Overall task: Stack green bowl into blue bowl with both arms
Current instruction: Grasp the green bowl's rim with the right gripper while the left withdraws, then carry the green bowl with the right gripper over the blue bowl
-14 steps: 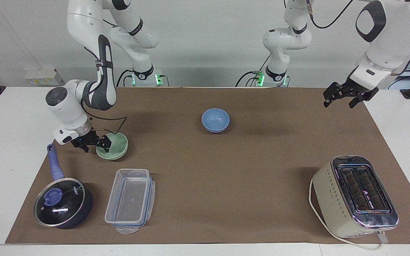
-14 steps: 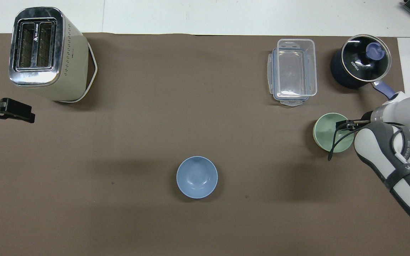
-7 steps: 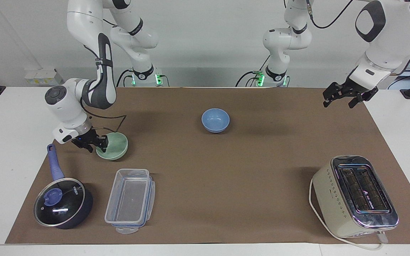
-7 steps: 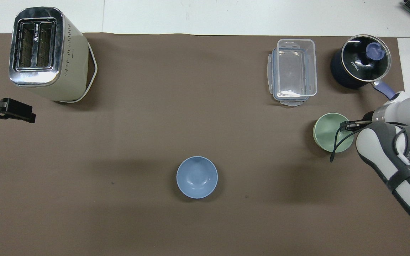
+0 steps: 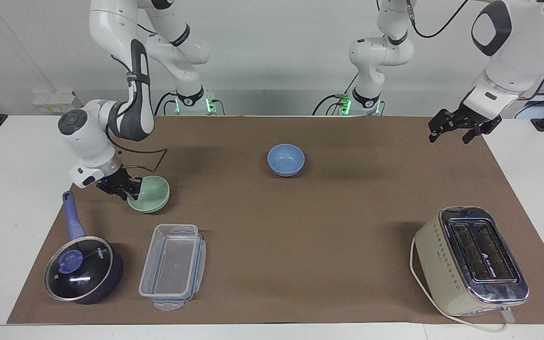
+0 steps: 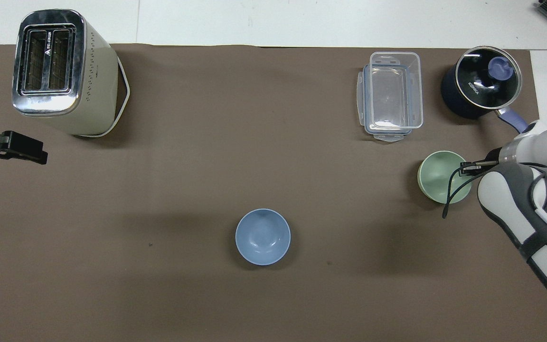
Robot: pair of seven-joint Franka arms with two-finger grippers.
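Right end effector (image 5: 129, 190) has narrowed onto green bowl (image 5: 151, 194) rim, not yet gripping it. Blue bowl (image 5: 285, 159) nearer robots than green bowl, toward left arm's end. Left end effector (image 5: 456, 128) waits wide open, holding nothing, above surface (image 5: 300, 226) edge.

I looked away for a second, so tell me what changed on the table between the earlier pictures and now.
The right pincer has closed in on the rim of the green bowl, on the side toward the right arm's end of the table; the bowl sits where it was. The left pincer waits open, in the air over the left arm's end. The blue bowl, toaster, saucepan and clear container have not moved.
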